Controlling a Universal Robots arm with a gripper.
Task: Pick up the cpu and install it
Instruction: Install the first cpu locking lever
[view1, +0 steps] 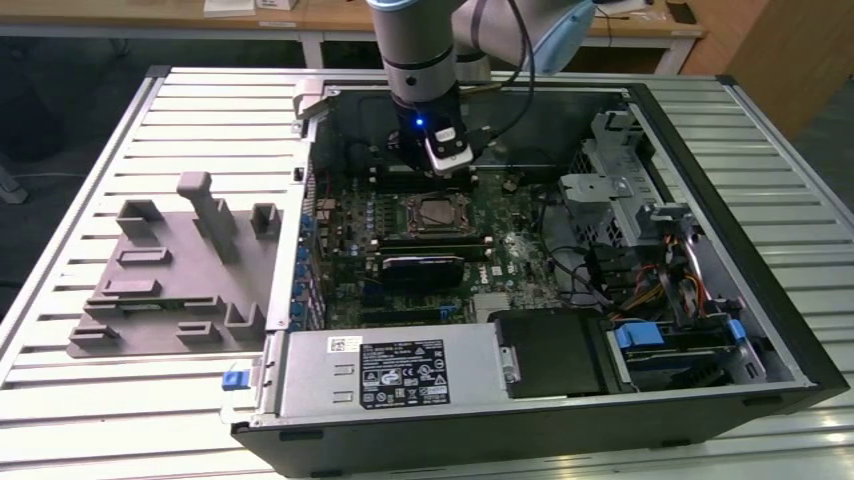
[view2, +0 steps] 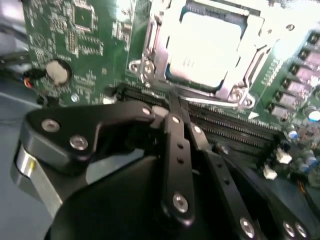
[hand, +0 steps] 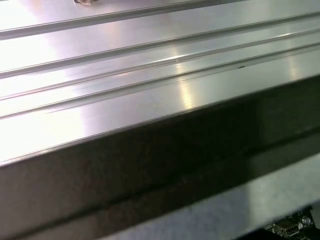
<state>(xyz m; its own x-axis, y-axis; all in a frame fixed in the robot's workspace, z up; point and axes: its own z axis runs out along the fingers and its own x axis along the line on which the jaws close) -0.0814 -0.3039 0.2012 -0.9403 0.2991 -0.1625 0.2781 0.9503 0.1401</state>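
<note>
The cpu (view2: 205, 45), a square chip with a shiny silver top, lies inside the socket frame (view2: 150, 67) on the green motherboard. In the exterior view the cpu (view1: 435, 213) sits mid-board in the open computer case (view1: 747, 300). My gripper (view1: 449, 168) hangs from the arm just behind the socket, slightly above the board. In the second wrist view the gripper (view2: 172, 100) has its black fingers (view2: 176, 145) drawn together, tips close to the socket's edge and over the memory slots (view2: 235, 130). Nothing shows between the fingers.
A grey plastic fixture tray (view1: 174, 270) lies on the slatted metal table (view1: 80, 400) at the exterior view's left of the case. Inside the case are a power supply (view1: 387, 370), a black drive bay (view1: 554, 350), a drive cage (view1: 627, 210) and cable bundles (view1: 654, 285). The case wall (hand: 150, 165) borders the table.
</note>
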